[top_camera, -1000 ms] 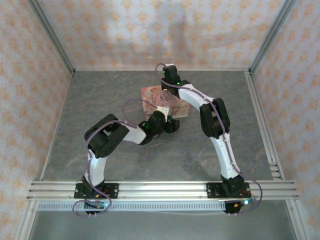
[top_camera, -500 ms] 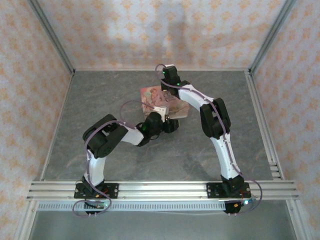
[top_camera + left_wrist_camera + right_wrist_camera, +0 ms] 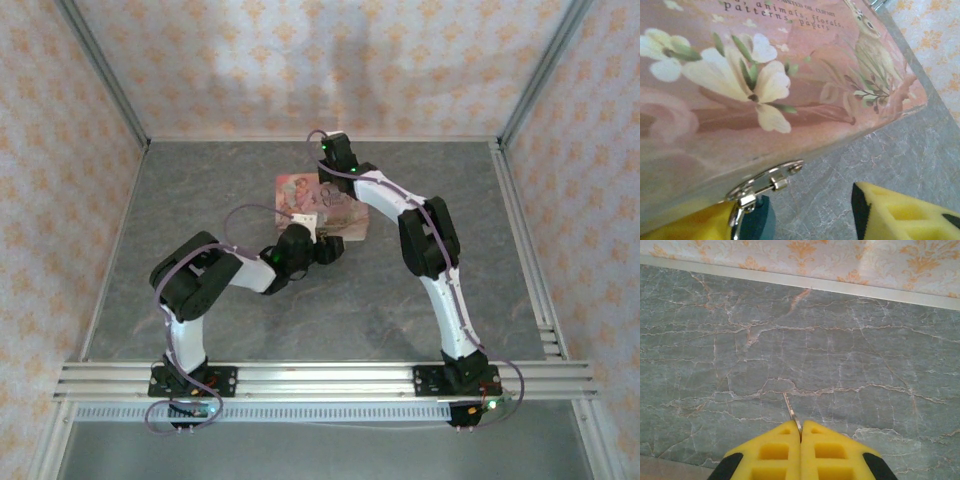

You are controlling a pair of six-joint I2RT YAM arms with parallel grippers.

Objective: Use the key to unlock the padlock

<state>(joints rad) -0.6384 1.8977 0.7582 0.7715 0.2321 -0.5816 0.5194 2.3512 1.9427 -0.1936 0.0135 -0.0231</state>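
Note:
The blue padlock point(image 3: 754, 220) hangs from the silvery hasp point(image 3: 767, 180) on the front of the pink floral box point(image 3: 765, 75). My left gripper point(image 3: 790, 215) is open around it: the padlock sits against the left yellow finger point(image 3: 695, 225), and the right finger point(image 3: 890, 212) stands well clear. In the top view the left gripper point(image 3: 325, 248) is at the near edge of the box point(image 3: 300, 195). My right gripper point(image 3: 801, 432) is shut on the key point(image 3: 791, 411), whose thin blade sticks out from the fingertips. It hovers behind the box point(image 3: 333, 150).
The grey marbled table point(image 3: 200, 190) is fenced by patterned walls point(image 3: 320, 60) on three sides. An aluminium rail point(image 3: 320, 380) carries both arm bases at the near edge. The right wrist view looks across bare table point(image 3: 840, 340) toward the back wall's foot.
My left arm's elbow has swung left and nearer, and its gripper has shifted slightly left along the box front with its jaws narrowing. The box sits slightly further left. The right arm barely moved.

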